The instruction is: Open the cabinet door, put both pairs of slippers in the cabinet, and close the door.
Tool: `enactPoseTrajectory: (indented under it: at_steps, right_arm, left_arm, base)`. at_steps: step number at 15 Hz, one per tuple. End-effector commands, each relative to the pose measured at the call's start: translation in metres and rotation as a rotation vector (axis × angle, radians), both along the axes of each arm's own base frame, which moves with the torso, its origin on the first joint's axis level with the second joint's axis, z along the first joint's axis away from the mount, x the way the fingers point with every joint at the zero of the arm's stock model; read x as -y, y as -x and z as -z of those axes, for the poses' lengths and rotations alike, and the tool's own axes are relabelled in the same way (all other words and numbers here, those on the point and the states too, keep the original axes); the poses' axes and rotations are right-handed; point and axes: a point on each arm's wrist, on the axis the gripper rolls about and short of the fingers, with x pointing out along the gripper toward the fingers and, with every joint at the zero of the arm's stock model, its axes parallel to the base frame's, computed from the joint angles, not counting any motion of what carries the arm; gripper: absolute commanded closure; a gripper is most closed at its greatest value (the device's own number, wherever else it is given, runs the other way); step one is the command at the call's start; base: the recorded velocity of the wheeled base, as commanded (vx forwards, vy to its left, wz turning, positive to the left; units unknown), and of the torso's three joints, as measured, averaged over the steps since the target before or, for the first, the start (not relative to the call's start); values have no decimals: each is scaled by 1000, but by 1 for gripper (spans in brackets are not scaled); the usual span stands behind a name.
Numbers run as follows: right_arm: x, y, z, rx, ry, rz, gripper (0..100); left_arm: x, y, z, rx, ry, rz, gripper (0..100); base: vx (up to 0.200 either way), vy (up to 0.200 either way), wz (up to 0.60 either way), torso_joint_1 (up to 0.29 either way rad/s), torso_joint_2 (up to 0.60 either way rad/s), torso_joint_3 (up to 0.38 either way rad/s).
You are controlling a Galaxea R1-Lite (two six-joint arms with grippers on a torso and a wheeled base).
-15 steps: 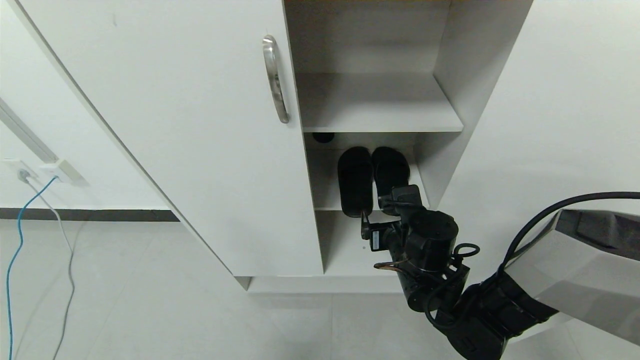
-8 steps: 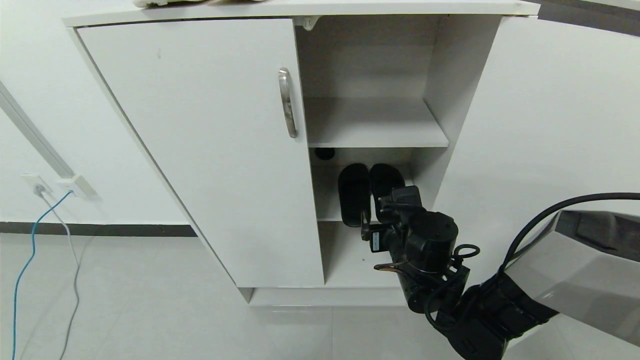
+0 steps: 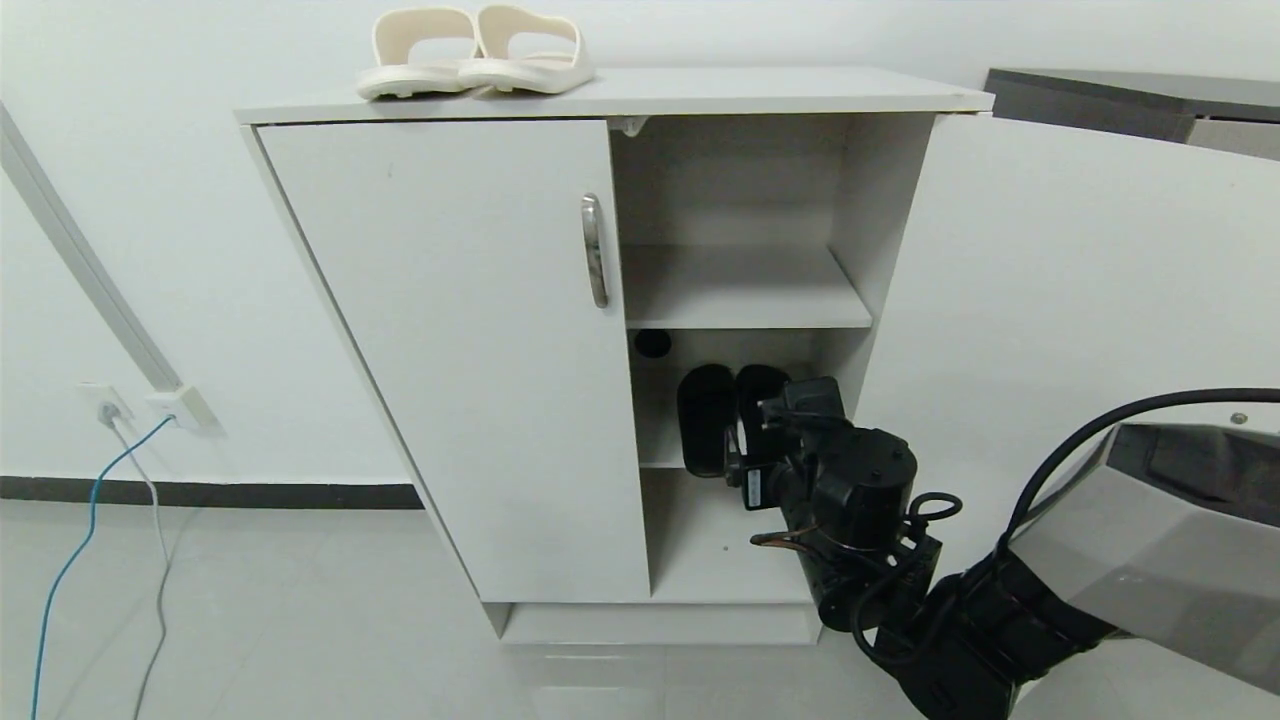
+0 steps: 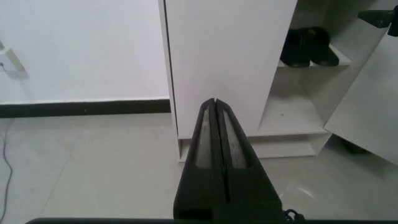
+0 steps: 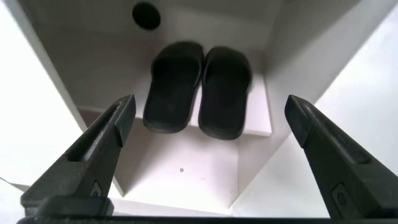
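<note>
A white cabinet (image 3: 450, 330) stands with its right door (image 3: 1060, 300) swung open and its left door shut. The black slippers (image 3: 708, 418) lie side by side on the middle shelf (image 5: 199, 87) (image 4: 308, 46). The cream slippers (image 3: 470, 50) rest on the cabinet top. My right gripper (image 5: 208, 127) is open and empty, just in front of the black pair; its fingers (image 3: 735, 470) show at the shelf's front edge. My left gripper (image 4: 214, 134) is shut on nothing, low over the floor facing the shut left door.
A bare upper shelf (image 3: 740, 290) and bottom compartment (image 3: 720, 550) sit inside the open half. A silver handle (image 3: 595, 250) is on the shut door. Cables (image 3: 90, 560) hang from a wall socket at left. Tiled floor lies in front.
The head camera has tilted up, bringing the cabinet top and the cream slippers into view. The right arm has hardly moved before the black slippers.
</note>
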Motion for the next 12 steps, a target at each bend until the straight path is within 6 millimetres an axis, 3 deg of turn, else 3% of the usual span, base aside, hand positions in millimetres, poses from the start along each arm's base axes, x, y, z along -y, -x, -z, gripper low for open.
enactPoseTrajectory:
  at_steps: [1,5,12]
  right_arm:
    - [1,-1,2,-3,3,3,0]
    - [1,-1,1,3,-4,4,0]
    - [1,-1,1,7,-7,6,0]
  left_arm:
    - [0,0,0,-1,0,0,100]
    - [0,0,0,-1,0,0,100]
    - [0,0,0,-1,0,1,100]
  base:
    - [0,0,0,2,2,115]
    - [0,0,0,0,0,0]
    - [0,200,0,5,2,3]
